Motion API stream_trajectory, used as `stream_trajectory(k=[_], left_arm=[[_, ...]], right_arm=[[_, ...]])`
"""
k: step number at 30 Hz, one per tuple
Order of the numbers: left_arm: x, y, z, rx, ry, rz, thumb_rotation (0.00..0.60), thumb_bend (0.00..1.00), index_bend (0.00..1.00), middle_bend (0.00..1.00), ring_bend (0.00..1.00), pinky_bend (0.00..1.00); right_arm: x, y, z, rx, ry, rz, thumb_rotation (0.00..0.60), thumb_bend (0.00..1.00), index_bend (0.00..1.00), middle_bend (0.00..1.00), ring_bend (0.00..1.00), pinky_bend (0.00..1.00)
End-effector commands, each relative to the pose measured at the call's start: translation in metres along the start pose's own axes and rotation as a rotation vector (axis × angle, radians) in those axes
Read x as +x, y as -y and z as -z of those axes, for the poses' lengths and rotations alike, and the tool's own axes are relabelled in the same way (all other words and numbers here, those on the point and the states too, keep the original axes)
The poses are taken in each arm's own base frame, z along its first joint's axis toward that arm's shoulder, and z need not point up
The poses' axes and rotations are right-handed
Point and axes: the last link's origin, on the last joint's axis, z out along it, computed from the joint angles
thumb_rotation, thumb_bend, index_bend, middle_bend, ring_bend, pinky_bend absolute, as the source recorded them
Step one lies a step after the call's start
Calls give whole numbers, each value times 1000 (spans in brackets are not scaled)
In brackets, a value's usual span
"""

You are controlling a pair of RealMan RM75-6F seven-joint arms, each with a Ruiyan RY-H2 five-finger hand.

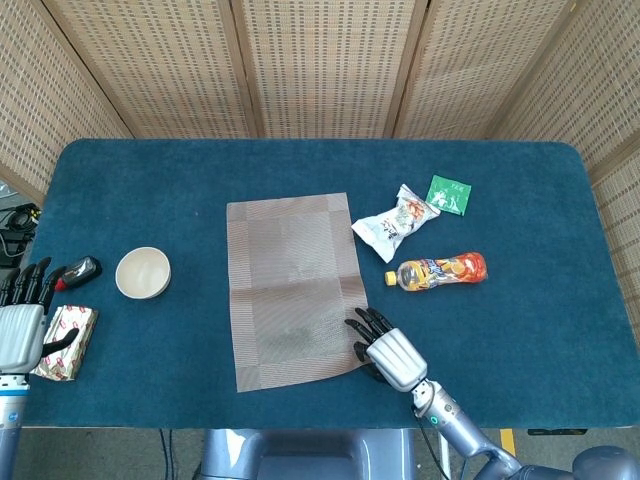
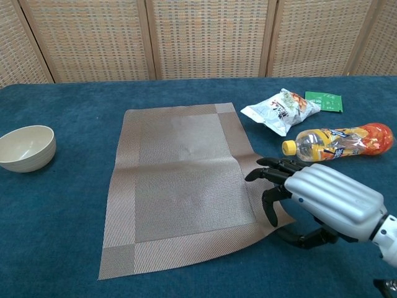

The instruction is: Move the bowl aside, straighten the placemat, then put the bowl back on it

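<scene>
Blue cloth table [image 1: 520,330], wicker screens behind. Beige bowl [image 1: 142,272] already aside, left of woven placemat [image 1: 290,285]. Right hand [image 2: 322,202] pinching mat's near right corner; straightening underway. Left hand [image 1: 20,325] idle, fingers spread, holding nothing. Next, likely: square mat, release, fetch bowl.

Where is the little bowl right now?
The bowl sits on the blue table, off the placemat to its left in the head view, near the left hand.
</scene>
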Motion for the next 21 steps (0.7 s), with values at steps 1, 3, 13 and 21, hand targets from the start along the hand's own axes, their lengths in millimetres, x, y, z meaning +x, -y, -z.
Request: stream_trajectory(k=[1, 3, 13, 21], left_arm=[[0, 0, 0, 0, 0, 0, 600, 161, 103, 0, 0, 0], [0, 0, 0, -1, 1, -1, 600, 162, 103, 0, 0, 0], [-1, -1, 0, -3, 2, -2, 600, 162, 104, 0, 0, 0], [-3, -5, 1, -14, 10, -10, 600, 162, 107, 0, 0, 0]], right_arm=[[3, 0, 3, 6, -9, 9, 600, 614, 645, 236, 10, 166], [6, -1, 6, 7, -15, 26, 600, 614, 650, 243, 14, 167], [34, -14, 34, 2, -79, 104, 600, 614, 674, 274, 59, 192], [72, -36, 43, -44, -151, 187, 600, 608, 681, 279, 70, 201]])
